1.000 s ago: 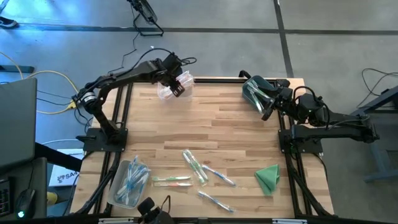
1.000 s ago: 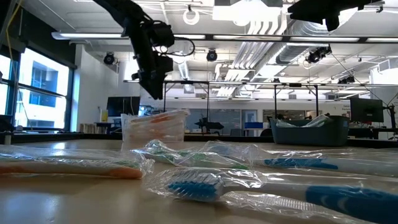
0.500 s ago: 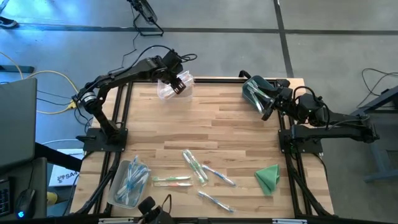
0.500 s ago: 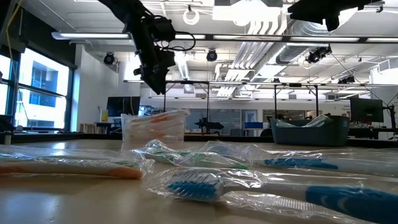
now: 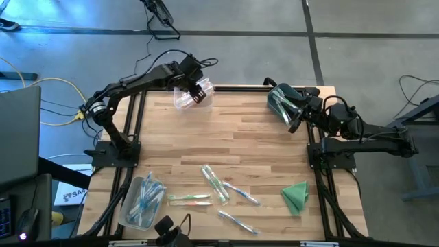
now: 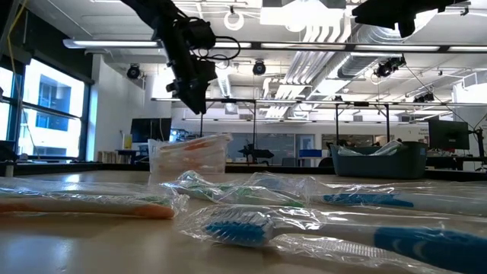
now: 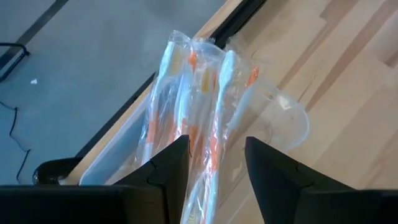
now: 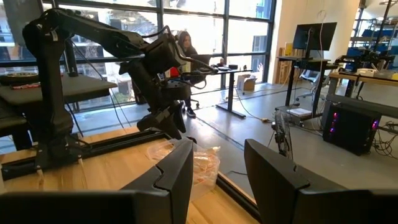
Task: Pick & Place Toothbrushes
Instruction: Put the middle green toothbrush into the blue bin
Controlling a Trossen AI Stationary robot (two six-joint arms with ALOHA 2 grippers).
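Arms reach in from opposite sides of a wooden surface [image 5: 226, 140] seen from above. The left arm stretches from its base at the left edge toward the far edge, its wrist bent so the left hand [image 5: 197, 94] points down over a clear bin [image 5: 185, 99] at that far edge. Its own camera shows the two dark fingers [image 7: 166, 168] parted with nothing between them, hanging just above the bin, which holds wrapped toothbrushes with orange accents [image 7: 193, 118]. From surface height, this hand [image 6: 192, 97] hangs above and apart from the bin [image 6: 189, 160]. The right arm rests folded at the far right corner, its right hand [image 5: 296, 118] high above a dark green bin [image 5: 282, 101]; its fingers [image 8: 171, 174] stand apart and hold nothing. More wrapped toothbrushes [image 5: 219, 185] lie scattered near the front of the surface, with green, blue and orange accents. Another clear bin [image 5: 140, 200] with blue toothbrushes sits at the front left corner. A folded green cloth [image 5: 295, 195] lies front right.
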